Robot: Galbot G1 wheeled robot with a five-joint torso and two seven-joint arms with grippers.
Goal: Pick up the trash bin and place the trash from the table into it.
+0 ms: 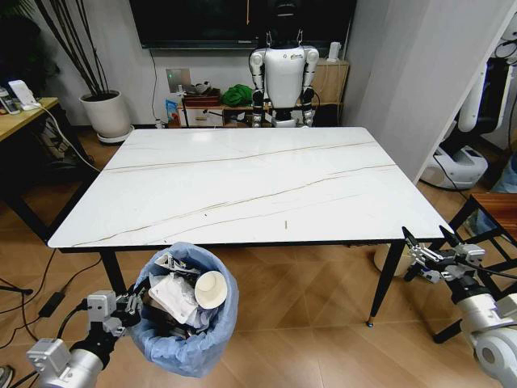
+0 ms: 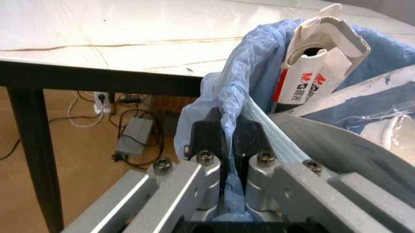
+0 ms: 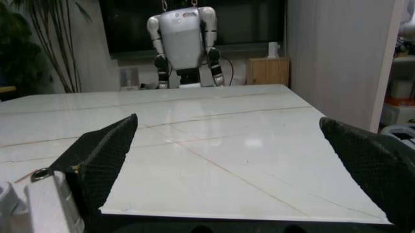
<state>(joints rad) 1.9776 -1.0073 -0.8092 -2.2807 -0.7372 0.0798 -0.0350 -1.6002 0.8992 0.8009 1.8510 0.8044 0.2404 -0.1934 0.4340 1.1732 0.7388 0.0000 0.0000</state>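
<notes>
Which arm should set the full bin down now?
Left. The left gripper is already shut on the trash bin rim below the table edge; the right gripper hangs open, apart.

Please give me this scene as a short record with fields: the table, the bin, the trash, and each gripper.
table: white marble-look top on black legs, nothing lying on it
trash bin: blue-bagged bin at the table's near edge, on the robot's left
trash: paper cup, white papers and wrappers all inside the bin; a red-and-white wrapper sticks up at the rim
left gripper: shut on the bin's bagged rim
right gripper: open, holding nothing, by the table's near right corner
</notes>
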